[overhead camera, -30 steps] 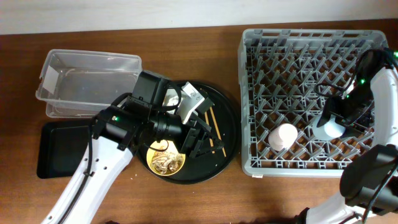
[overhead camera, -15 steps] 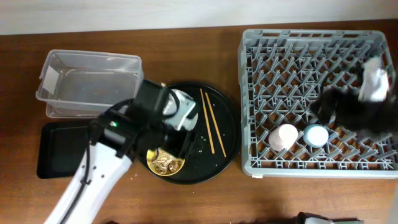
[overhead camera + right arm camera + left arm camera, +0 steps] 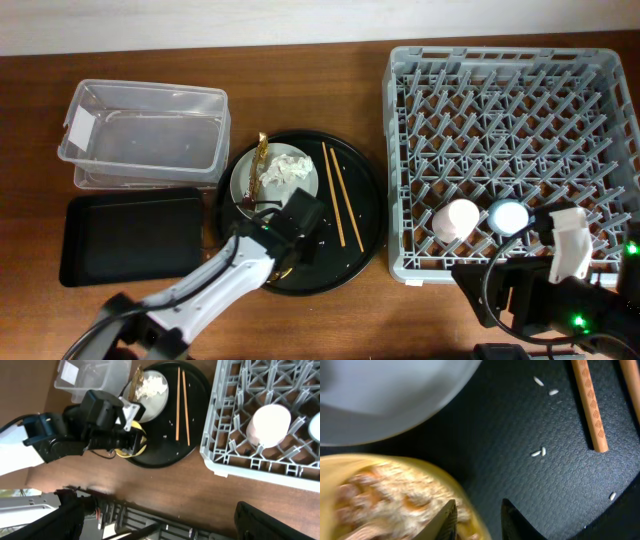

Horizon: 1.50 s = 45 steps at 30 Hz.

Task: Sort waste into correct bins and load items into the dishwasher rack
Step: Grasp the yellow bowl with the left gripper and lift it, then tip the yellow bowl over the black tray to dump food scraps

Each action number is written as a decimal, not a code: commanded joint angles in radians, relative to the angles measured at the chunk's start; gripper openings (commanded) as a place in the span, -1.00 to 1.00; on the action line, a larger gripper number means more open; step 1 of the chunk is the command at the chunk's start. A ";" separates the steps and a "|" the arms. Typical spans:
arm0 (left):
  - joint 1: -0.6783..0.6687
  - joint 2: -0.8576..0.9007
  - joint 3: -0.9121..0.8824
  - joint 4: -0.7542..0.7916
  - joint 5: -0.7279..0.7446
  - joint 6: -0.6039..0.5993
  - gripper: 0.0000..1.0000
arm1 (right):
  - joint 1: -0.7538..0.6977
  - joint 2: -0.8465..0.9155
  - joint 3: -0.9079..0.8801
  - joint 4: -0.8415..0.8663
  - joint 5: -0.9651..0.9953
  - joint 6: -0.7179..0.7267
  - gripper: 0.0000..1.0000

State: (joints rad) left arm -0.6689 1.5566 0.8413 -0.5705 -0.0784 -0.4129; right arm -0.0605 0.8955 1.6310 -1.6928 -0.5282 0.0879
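Observation:
My left gripper (image 3: pixel 298 238) (image 3: pixel 479 521) is closing and low over the round black tray, its fingers either side of the rim of the yellow bowl (image 3: pixel 395 467), which holds brownish food scraps (image 3: pixel 375 497). The pale grey plate (image 3: pixel 248 182) (image 3: pixel 385 395) lies just behind, carrying crumpled white tissue (image 3: pixel 287 170) and the gold-brown wrapper strip (image 3: pixel 260 160). Two chopsticks (image 3: pixel 340 205) (image 3: pixel 590 410) lie on the tray to the right. The pink cup (image 3: pixel 455 218) (image 3: pixel 270 425) and blue cup (image 3: pixel 507 215) sit in the grey dishwasher rack (image 3: pixel 500 70). My right gripper (image 3: pixel 500 295) (image 3: pixel 160 525) is open and empty, off the table's front edge.
The clear tub (image 3: pixel 140 135) stands at the back left with the shallow black rectangular tray (image 3: pixel 125 238) in front of it. The round black tray (image 3: pixel 365 240) holds scattered rice grains (image 3: pixel 540 452). My left arm (image 3: pixel 190 295) reaches in from the front left.
My right arm has left the blue cup in the rack beside the pink cup and pulled back to the front right. My left gripper has moved forward, uncovering the plate.

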 commanded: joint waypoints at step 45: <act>1.381 0.178 0.177 -0.793 1.610 1.305 -1.00 | 0.010 -0.006 -0.008 0.029 -0.019 -0.047 0.93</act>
State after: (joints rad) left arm 0.7094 1.7798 1.0092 -1.2545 1.5051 0.8303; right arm -0.0578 0.8955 1.6238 -1.6619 -0.5377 0.0456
